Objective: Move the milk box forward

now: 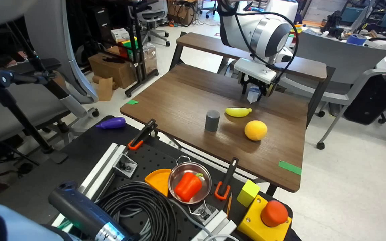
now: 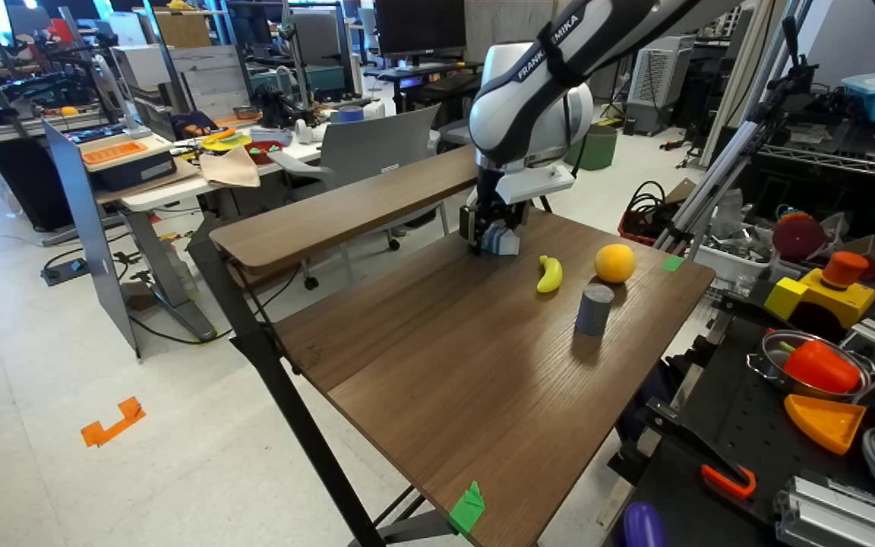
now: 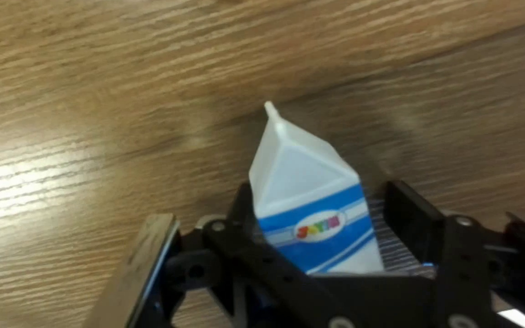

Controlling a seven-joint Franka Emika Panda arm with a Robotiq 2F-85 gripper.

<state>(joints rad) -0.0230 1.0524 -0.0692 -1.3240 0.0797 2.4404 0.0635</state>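
The milk box (image 3: 317, 228) is a small white carton with blue bands and a colourful oval logo. It lies on its side on the brown table, its gabled top pointing away from the gripper's base in the wrist view. It also shows in both exterior views (image 1: 253, 95) (image 2: 501, 240), partly hidden by the fingers. My gripper (image 3: 319, 196) is open, low at the table, with its fingers on either side of the carton. The left finger in the wrist view is against or very close to the carton. A clear gap separates the right finger from it. The carton's bottom end is hidden.
A yellow-green banana (image 1: 238, 112), a dark grey cylinder (image 1: 212, 120) and a yellow round fruit (image 1: 256, 130) are on the table in front of the gripper. A raised wooden shelf (image 2: 346, 209) runs along the table's back edge. A black bench with a pan (image 1: 206, 187) adjoins the front edge.
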